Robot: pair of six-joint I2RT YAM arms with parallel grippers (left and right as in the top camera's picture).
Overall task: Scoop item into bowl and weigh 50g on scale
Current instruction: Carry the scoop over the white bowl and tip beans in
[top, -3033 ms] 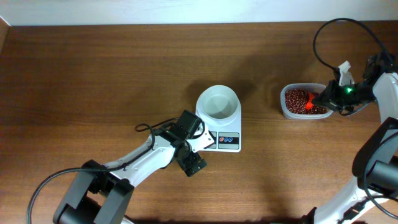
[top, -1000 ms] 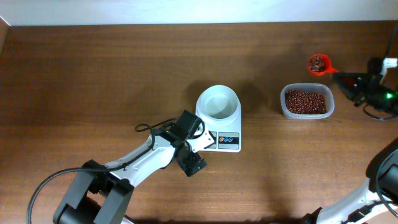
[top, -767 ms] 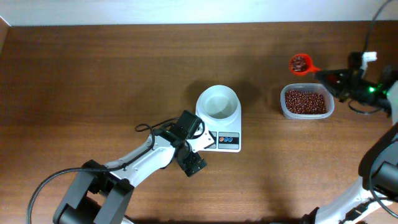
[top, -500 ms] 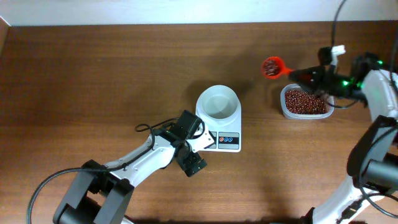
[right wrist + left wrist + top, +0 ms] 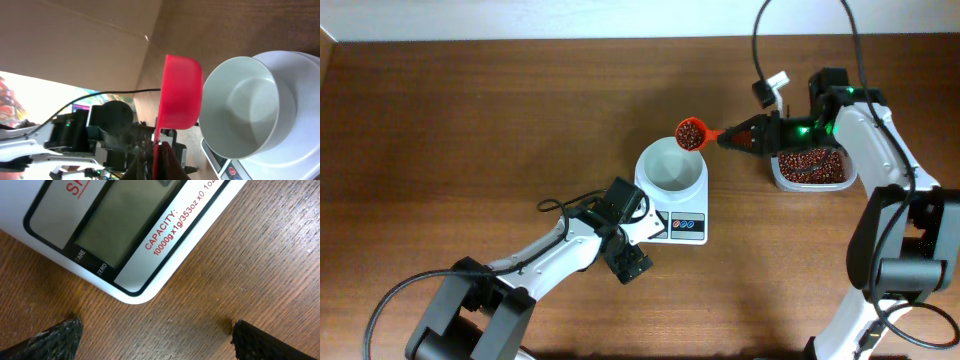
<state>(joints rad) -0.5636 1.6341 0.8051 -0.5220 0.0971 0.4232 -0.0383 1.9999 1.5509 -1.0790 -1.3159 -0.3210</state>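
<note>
The white bowl [image 5: 670,166] stands on the white scale [image 5: 686,227] at mid-table, its inside bare. A red scoop [image 5: 691,133] full of dark reddish-brown beans hovers level over the bowl's far right rim. My right gripper [image 5: 742,137] is shut on the scoop's handle. The right wrist view shows the scoop [image 5: 179,92] side-on beside the bowl [image 5: 245,107], with the gripper [image 5: 159,152] clamped on the handle. My left gripper [image 5: 635,235] is open at the scale's front left corner. Its fingertips [image 5: 55,337] rest low over bare wood just in front of the scale [image 5: 125,235].
A clear plastic container [image 5: 775,172] holding a loose pile of beans [image 5: 812,165] sits right of the scale, below the right arm. The table's back edge meets a pale wall. A black cable loops above the right arm.
My right gripper carried the bean-filled scoop leftward out of the container to the bowl's far rim. The left arm and the scale have stayed put.
</note>
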